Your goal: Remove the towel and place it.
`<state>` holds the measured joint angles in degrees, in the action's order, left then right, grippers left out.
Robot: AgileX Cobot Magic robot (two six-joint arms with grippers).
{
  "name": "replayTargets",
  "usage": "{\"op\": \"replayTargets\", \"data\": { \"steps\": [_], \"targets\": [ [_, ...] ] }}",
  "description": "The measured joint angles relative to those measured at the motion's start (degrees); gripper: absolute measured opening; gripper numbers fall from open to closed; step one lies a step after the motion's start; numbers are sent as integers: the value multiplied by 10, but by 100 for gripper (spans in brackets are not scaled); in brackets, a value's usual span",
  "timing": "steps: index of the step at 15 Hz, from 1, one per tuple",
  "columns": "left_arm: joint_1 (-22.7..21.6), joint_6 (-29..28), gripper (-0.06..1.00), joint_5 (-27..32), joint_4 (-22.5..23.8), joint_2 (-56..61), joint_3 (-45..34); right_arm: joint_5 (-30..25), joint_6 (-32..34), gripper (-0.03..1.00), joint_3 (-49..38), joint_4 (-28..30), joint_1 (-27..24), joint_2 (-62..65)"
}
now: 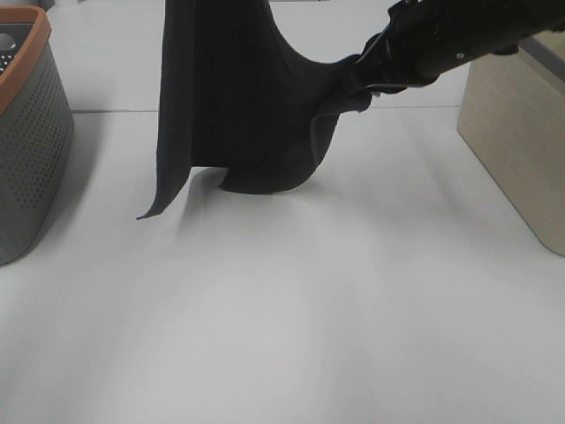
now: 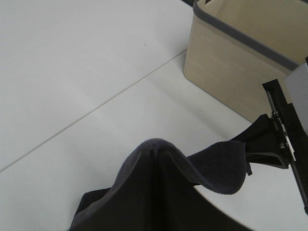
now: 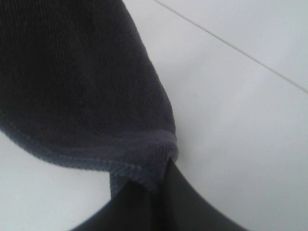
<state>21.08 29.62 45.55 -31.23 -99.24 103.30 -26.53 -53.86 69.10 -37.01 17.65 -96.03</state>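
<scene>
The black towel (image 1: 234,97) hangs from above the top edge of the exterior view, and its lower folds hang above the white table (image 1: 309,318). One corner trails down at the left. My right gripper (image 1: 357,78) is shut on the towel's right edge and pulls it sideways, well above the table. In the right wrist view the dark fingers (image 3: 183,207) pinch the hemmed edge of the towel (image 3: 72,72). My left gripper is out of the exterior view. In the left wrist view the towel (image 2: 159,192) fills the bottom where the gripper holds it up, and the right gripper (image 2: 276,144) shows at the far side.
A grey perforated basket with an orange rim (image 1: 31,150) stands at the table's left edge. A beige box with a grey rim (image 1: 516,141) stands at the right and also shows in the left wrist view (image 2: 231,62). A seam line crosses the table behind the towel.
</scene>
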Motion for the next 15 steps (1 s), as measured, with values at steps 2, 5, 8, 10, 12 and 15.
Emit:
{"op": "replayTargets", "data": {
  "steps": [2,5,8,10,12,15],
  "targets": [
    [-33,85,0,0,-59,0,0,-63,73,2,83,143,0,0],
    [-56,158,0,-1,-108,-2,-1,-99,128,2,172,304,0,-11],
    [-93,311,0,-59,-255,-12,-74,-178,56,2,273,418,-2,-55],
    [-101,392,0,-90,-331,-15,-97,-189,-18,2,296,440,-2,-78],
    [-104,467,0,-103,-396,-31,-103,-183,-78,2,325,464,-2,-112],
    [-104,549,0,-142,-447,-81,-103,-144,-65,2,379,529,-2,-159]
  ]
}}
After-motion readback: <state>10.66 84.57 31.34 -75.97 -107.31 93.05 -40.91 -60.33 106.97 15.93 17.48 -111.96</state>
